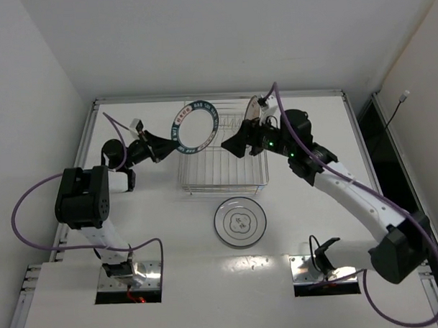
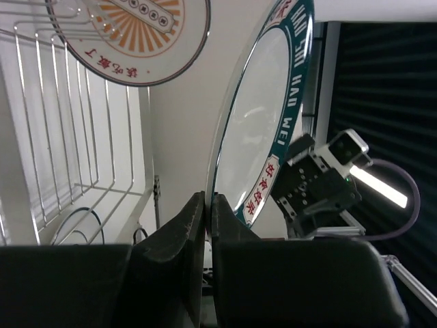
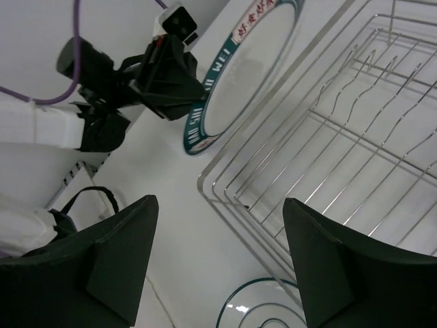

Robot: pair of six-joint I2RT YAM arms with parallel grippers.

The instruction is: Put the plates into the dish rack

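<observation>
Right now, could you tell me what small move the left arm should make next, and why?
Probably ease the left gripper toward the right gripper, to hand the blue-rimmed plate over. The gripper is shut on the plate's rim, and the plate is held up in the air, seemingly over the rack's left part.

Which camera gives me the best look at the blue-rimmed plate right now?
Top external: the whole blue-rimmed plate shows, gripped at its rim by the left gripper. Left wrist sees it steeply foreshortened; right wrist cuts off one end.
</observation>
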